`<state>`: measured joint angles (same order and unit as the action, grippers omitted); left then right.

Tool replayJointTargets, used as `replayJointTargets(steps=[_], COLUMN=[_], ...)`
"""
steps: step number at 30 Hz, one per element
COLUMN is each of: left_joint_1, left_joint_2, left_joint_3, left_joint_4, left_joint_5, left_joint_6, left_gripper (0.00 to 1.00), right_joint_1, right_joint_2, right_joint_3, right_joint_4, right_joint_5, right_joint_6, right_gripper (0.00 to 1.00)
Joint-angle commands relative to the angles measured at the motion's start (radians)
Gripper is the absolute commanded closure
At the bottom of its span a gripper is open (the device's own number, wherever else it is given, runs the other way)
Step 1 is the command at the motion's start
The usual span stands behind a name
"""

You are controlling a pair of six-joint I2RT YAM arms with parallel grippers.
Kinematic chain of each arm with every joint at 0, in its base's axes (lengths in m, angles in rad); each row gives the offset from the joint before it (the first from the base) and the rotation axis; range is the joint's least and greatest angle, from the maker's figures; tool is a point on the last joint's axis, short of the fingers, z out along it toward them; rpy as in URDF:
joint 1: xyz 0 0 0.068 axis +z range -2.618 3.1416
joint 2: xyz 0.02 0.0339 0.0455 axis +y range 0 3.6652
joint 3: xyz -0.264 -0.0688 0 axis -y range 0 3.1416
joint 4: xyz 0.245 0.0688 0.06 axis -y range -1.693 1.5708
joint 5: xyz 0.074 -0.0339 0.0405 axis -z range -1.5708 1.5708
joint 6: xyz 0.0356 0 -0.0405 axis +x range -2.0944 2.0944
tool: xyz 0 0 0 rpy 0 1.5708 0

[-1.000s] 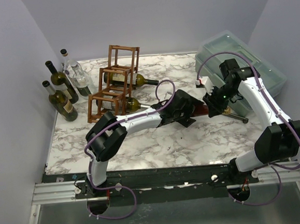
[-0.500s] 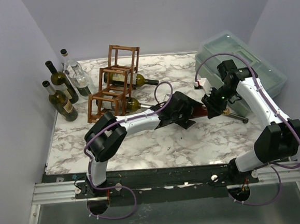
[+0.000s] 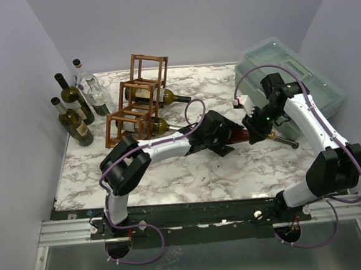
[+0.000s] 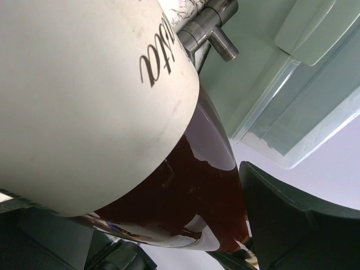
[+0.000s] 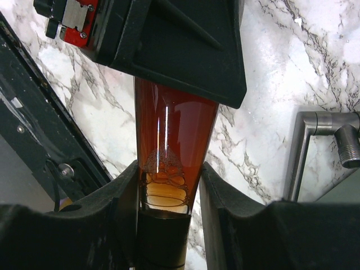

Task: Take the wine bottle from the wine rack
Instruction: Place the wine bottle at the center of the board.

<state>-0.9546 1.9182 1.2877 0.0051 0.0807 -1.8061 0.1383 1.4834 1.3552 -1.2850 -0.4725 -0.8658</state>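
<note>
A wine bottle (image 3: 241, 132) of dark red-brown glass with a cream label (image 4: 84, 101) is held tilted between my two grippers, neck end higher, right of the wine rack (image 3: 137, 101) and apart from it. My right gripper (image 3: 255, 128) is shut on its neck; in the right wrist view both pads press the neck (image 5: 169, 169) just above the dark capsule. My left gripper (image 3: 225, 134) stands wide open around the bottle's body, and one dark finger (image 4: 287, 225) shows close beside the glass (image 4: 197, 185). Whether the bottle touches the marble is hidden.
Two bottles (image 3: 168, 98) (image 3: 158, 125) lie in the rack's cells, necks pointing right. Three bottles (image 3: 73, 121) stand at the far left by the wall. A pale green plastic box (image 3: 288, 70) fills the back right, with a metal pipe handle (image 3: 284, 140) beside my right gripper.
Both grippers and the bottle between them have shifted slightly to the left. The jaws have not changed.
</note>
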Motion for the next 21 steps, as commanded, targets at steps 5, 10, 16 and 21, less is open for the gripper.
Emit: replayJointTargets(steps=[5,10,16,21], left_joint_1=[-0.023,-0.023,-0.022,-0.024], left_joint_2=[-0.080,-0.117,-0.144,-0.143], left_joint_3=[-0.012,-0.031,-0.059,-0.067], left_joint_4=[0.019,0.019,0.019,0.019], left_joint_5=[0.135,0.143,0.162,0.192], left_joint_6=[0.147,0.170,0.204,0.207], left_gripper=[0.02,0.01,0.01,0.02], right_joint_1=[-0.002,-0.002,-0.002,-0.002], right_joint_2=[-0.021,-0.031,-0.038,-0.042], right_joint_3=[0.012,0.013,0.011,0.002], right_joint_4=[0.088,0.091,0.099,0.112], right_joint_5=[-0.072,-0.077,-0.076,-0.080], right_joint_6=[-0.052,-0.051,-0.049,-0.043], right_gripper=[1.00,1.00,1.00,1.00])
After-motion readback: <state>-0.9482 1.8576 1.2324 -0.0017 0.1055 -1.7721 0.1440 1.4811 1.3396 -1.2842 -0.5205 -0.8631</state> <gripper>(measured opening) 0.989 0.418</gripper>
